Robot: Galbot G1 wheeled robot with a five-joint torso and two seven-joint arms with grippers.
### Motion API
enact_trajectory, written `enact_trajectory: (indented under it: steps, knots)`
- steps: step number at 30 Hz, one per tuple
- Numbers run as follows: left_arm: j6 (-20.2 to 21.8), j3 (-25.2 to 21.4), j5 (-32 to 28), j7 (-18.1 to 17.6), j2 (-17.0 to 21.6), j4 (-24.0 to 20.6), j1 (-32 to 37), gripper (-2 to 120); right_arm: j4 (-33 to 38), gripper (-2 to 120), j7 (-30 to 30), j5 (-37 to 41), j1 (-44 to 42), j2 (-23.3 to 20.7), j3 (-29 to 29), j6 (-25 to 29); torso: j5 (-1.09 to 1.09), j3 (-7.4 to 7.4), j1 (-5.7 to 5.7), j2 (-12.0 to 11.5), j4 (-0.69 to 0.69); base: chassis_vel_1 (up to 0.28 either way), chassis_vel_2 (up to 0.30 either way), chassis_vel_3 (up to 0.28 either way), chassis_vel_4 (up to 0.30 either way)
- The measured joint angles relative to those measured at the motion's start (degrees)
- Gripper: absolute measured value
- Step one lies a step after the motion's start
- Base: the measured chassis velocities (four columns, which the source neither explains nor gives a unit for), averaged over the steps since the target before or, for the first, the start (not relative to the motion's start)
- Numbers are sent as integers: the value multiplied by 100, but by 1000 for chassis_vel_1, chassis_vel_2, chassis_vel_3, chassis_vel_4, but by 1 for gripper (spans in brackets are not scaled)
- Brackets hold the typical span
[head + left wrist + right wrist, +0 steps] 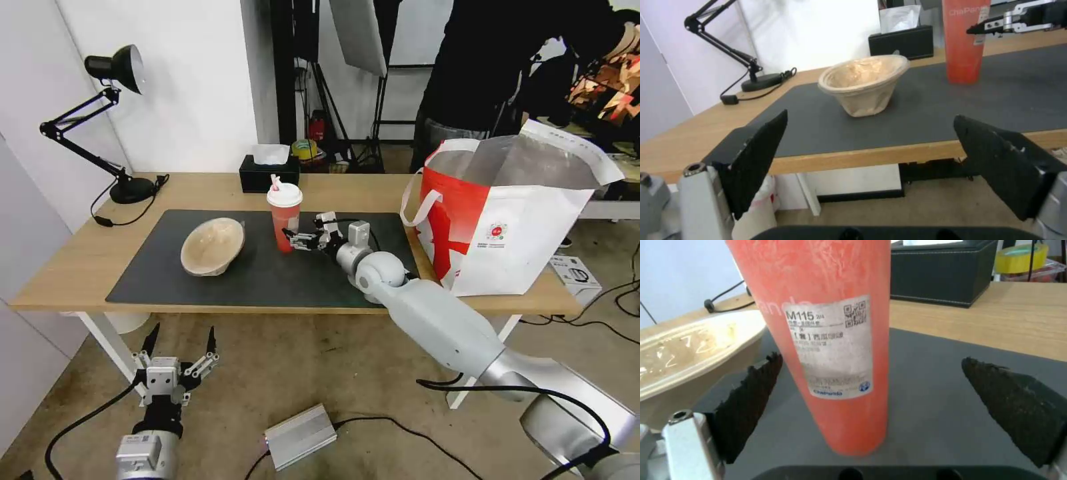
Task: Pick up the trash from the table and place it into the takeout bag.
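Red drink cup (285, 217) upright on grey mat (200, 277), right claw (293, 239) spread apart around its base, tan pulp bowl (212, 246) tilted nearby, takeout bag (507, 213) at surface's right end, left claw (180, 347) spread apart below surface edge.

a black desk lamp (110, 100) stands at the far left corner, its round base (132, 190) on the wood and its cord (127, 217) trailing beside it; a black tissue box (269, 172) with a white tissue sticking up sits along the far edge; a silver metal box (300, 437) with cables lies on the floor; a small white carton (575, 272) rests on the floor to the right; a roll of yellow tape (1021, 256) lies behind the tissue box
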Motion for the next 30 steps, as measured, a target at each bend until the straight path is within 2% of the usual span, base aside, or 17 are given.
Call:
enact_trajectory:
  steps: [30]
  knots:
    - [-30, 5, -15, -3, 3, 58, -6, 100, -557, 100, -131, -109, 160, 430, -102, 130, 0, 0, 0, 0, 0, 0, 0, 0, 0]
